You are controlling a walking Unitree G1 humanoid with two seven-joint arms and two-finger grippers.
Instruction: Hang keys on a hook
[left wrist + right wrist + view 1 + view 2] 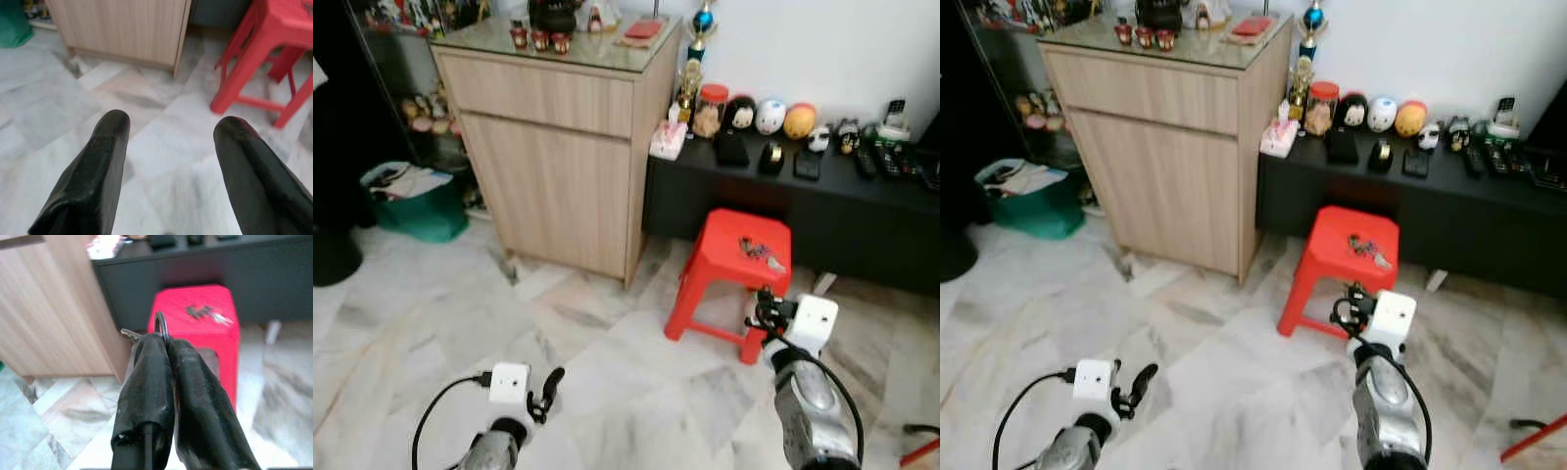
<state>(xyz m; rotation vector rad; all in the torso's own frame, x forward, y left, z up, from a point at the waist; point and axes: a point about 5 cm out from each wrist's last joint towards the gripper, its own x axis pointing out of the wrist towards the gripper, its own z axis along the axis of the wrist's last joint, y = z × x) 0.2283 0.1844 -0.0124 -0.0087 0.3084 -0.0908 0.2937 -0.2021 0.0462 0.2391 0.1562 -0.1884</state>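
My right gripper is shut on a metal key ring, and a key sticks out sideways from the ring. In the left eye view that gripper hovers just in front of the red plastic stool. A second bunch of keys lies on the stool's seat, apart from the gripper. My left gripper hangs low over the marble floor at the lower left. Its fingers are open, with nothing between them.
A light wooden cabinet stands to the left of the stool. Behind the stool runs a low black bench holding jars, figurines and remotes. A green bin sits at far left. A red object lies on the floor at lower right.
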